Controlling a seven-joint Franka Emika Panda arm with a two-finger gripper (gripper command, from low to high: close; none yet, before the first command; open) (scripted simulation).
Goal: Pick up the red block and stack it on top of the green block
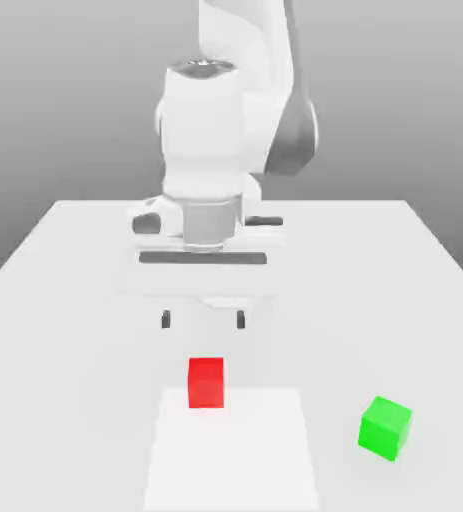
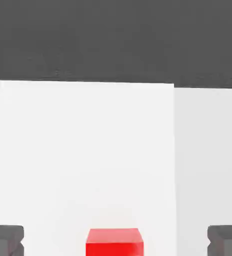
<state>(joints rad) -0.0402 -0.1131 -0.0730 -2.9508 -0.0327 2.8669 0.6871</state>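
The red block (image 1: 206,382) rests on the white table, near the front and slightly toward the exterior view's left of centre. The green block (image 1: 385,427) sits apart from it, further to the exterior view's right and a little nearer the front edge. My gripper (image 1: 203,319) hangs open above the table just behind the red block, its two dark fingertips (image 1: 165,319) spread wide with nothing between them. In the hand view the red block (image 2: 114,242) lies centred between the two fingertips (image 2: 5,239), and the gripper (image 2: 116,240) touches nothing.
The white table (image 1: 65,300) stretches wide around both blocks, with a brighter rectangular patch (image 1: 233,460) under and in front of the red block. The arm's white body (image 1: 220,130) rises behind the gripper. A dark floor (image 2: 116,40) lies beyond the table's edge.
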